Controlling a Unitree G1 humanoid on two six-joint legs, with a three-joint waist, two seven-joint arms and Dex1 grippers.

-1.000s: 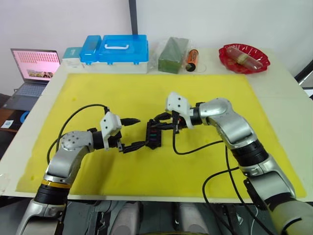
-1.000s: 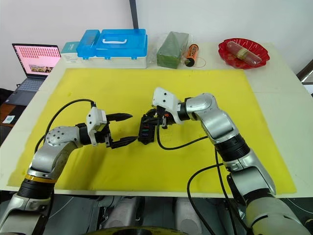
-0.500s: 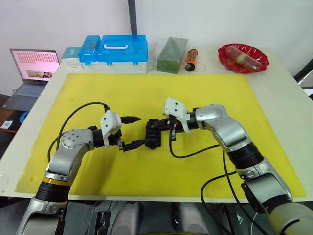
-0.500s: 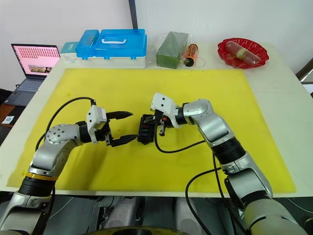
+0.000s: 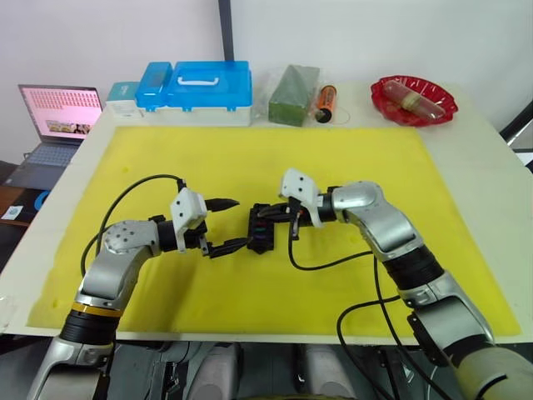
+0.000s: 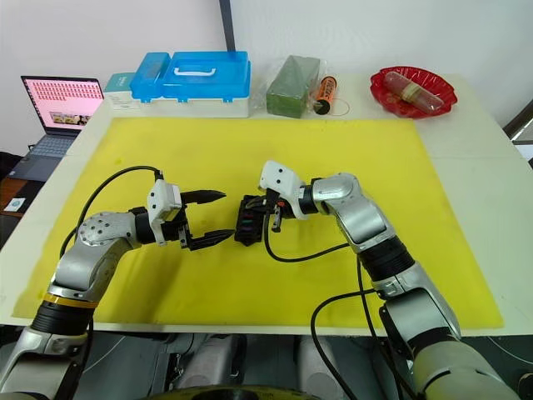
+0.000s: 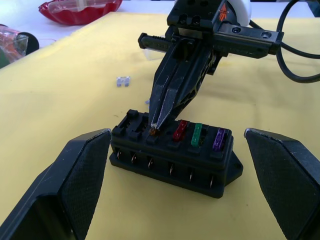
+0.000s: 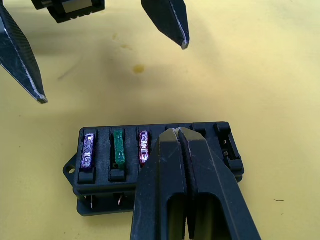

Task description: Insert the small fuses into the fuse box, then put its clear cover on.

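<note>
1. Fuse box (image 7: 175, 155) sits on the yellow mat (image 5: 250, 158), holding red, green and purple fuses.
2. Right gripper (image 7: 154, 131), over the box, presses its shut tips on a tan fuse (image 7: 153, 132) in a slot.
3. Left gripper (image 5: 226, 225), spread wide, flanks the box.

Silver jointed arms, white wrist housings, looping black cables, tapered black jaws.

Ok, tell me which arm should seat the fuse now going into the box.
Right. Its pincer is shut and pressing on an orange fuse, tips at a slot of the fuse box beside the red, green and purple ones. The left pincer hangs open, flanking the box, holding nothing.
</note>
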